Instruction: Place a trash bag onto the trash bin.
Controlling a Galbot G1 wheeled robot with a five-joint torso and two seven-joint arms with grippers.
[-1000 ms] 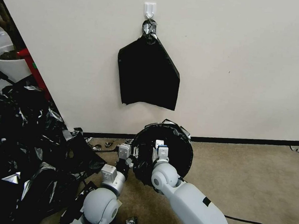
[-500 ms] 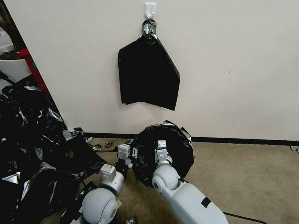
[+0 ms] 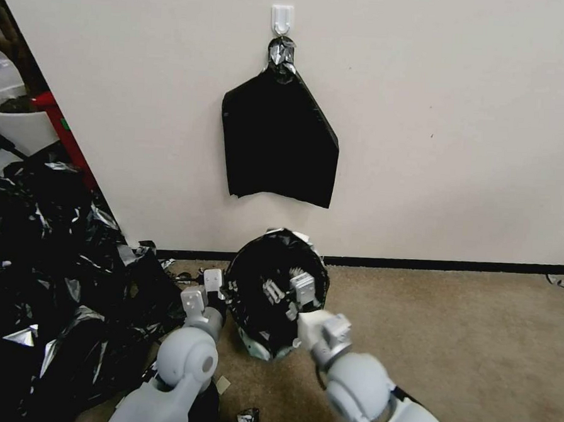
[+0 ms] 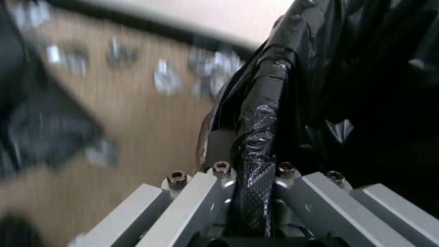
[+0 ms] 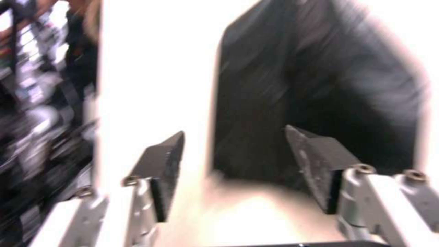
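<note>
Beige carpet below a cream wall carries the scene. The left gripper [image 4: 249, 192] is clenched on a rim fold of the trash bag [image 3: 272, 270], glossy, black and wrinkled. That bag is draped over the tilted trash bin [image 3: 257, 350], while the right gripper [image 5: 233, 171] is seen spread and empty.

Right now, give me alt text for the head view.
A bin lined with the trash bag sits on carpet by a wall, the left gripper at its rim and the right gripper raised above the bin. A flat black sheaf of bags hangs above.
</note>
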